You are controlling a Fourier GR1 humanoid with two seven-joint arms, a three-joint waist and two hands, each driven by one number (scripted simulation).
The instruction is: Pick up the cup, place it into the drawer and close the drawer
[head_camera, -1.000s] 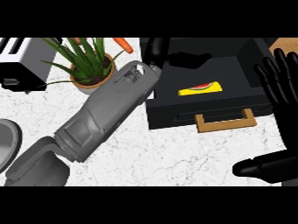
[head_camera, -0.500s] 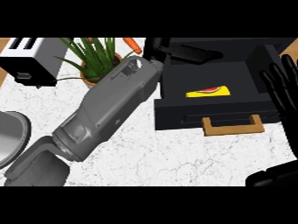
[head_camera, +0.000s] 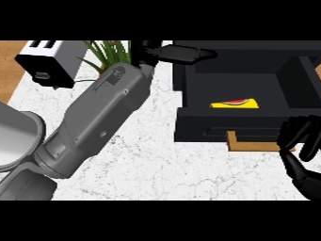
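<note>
Closing the drawer (head_camera: 308,75) with the cup (head_camera: 234,104) lying inside; bringing the curled, empty right hand (head_camera: 305,141) squarely against the handle (head_camera: 256,146), lifting the flat, empty left hand (head_camera: 183,52) clear of the rim before pushing.

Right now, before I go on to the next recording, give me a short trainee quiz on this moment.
1. True or false: the drawer is shut.
2. What lies inside the drawer? A) a yellow cup with a watermelon picture B) a spoon C) a red apple
3. Fill in: the right hand shows at the view's lower right, close to the drawer's wooden ____.

Key: 1 false, it stands open; 2 A; 3 handle.
</note>
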